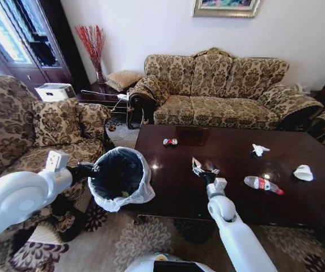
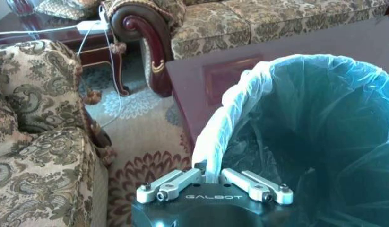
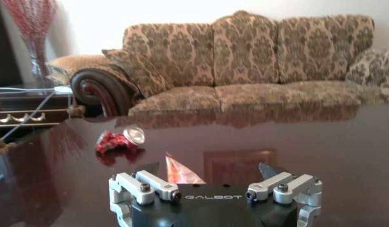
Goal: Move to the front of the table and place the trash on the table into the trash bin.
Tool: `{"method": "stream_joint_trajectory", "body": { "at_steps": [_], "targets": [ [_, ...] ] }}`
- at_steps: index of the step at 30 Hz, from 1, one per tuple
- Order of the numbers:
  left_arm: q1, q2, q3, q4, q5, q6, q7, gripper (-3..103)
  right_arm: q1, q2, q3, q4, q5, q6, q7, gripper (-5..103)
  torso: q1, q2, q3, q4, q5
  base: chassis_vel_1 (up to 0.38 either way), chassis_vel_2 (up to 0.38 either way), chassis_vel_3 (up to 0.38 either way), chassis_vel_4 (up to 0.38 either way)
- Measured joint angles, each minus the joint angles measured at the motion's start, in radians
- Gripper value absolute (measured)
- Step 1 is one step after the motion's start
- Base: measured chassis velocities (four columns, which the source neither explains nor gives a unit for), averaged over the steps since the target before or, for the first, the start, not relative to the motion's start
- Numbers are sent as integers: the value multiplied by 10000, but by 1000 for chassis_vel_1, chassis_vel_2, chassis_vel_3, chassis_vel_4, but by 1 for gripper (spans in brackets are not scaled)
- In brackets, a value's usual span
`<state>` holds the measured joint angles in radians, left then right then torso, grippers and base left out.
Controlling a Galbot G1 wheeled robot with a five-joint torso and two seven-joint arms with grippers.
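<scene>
Trash lies scattered over the glossy dark reddish-brown wooden surface point(image 1: 179, 187), whose near edge runs just ahead of the robot. Beside the surface's left near corner, the round black mesh trash bin with a translucent white bag liner point(image 1: 118, 177) is held off the carpet by the left tool point(image 2: 211, 183), its fingers pressed together on the liner-covered rim.

The right tool point(image 1: 206, 170) reaches over the near-middle of the surface, its fingers spread on either side of a small crinkled silvery-red wrapper point(image 1: 197, 166); contact cannot be made out. Just right of it lies a clear plastic bottle with a red label and cap point(image 1: 262, 184), on its side, with bare wood all round.

Farther right, near the surface's right edge, sits a crumpled white tissue point(image 1: 303, 173). Another white tissue point(image 1: 258, 149) lies deeper in, and a crushed red and silver drink can rests towards the far edge, well apart from the rest.

Beyond the far edge stands a patterned beige sofa point(image 1: 219, 90).
</scene>
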<state>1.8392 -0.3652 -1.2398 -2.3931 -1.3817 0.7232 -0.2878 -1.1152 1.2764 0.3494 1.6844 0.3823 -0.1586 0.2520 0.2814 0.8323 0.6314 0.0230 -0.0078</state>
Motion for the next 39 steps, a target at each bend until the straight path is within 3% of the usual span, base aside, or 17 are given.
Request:
{"method": "stream_joint_trajectory", "body": {
  "at_steps": [7,23,25,28,32,35,37,39],
  "targets": [
    [1,-140,75,-96,64,-58,32,0,605,228,-145,-1117,238,-12,-413,98,16,-3,7,-5,0,0,0,0,0],
    [68,-398,288,-151,658,-286,426,0,769,485,-394,-1525,642,-139,-652,37,8,-2,4,-3,-1,0,0,0,0],
    [73,-401,312,-145,694,-317,419,0,756,490,-389,-1517,747,-167,-695,37,8,-2,4,-2,-2,0,0,0,0],
    [152,-376,253,-172,721,-330,414,0,637,474,-379,-1156,1054,-281,-854,21,9,-3,5,-3,-1,0,0,0,0],
    [182,-300,126,-173,685,-323,416,0,552,434,-397,-756,1294,-145,-1068,13,9,-3,5,-3,1,0,0,0,0],
    [237,-130,-152,-108,432,-236,422,0,278,264,-384,692,1561,518,-2190,3,9,-3,4,-2,-1,0,0,0,0],
    [246,-90,-180,-69,402,-224,418,0,233,220,-393,1104,1617,745,-2482,3,9,-3,4,-4,-2,0,0,0,0],
    [249,33,-175,50,352,-223,364,0,192,82,-465,2498,1954,1186,-3442,3,8,-3,4,-2,-2,0,0,0,0]
  ]
}}
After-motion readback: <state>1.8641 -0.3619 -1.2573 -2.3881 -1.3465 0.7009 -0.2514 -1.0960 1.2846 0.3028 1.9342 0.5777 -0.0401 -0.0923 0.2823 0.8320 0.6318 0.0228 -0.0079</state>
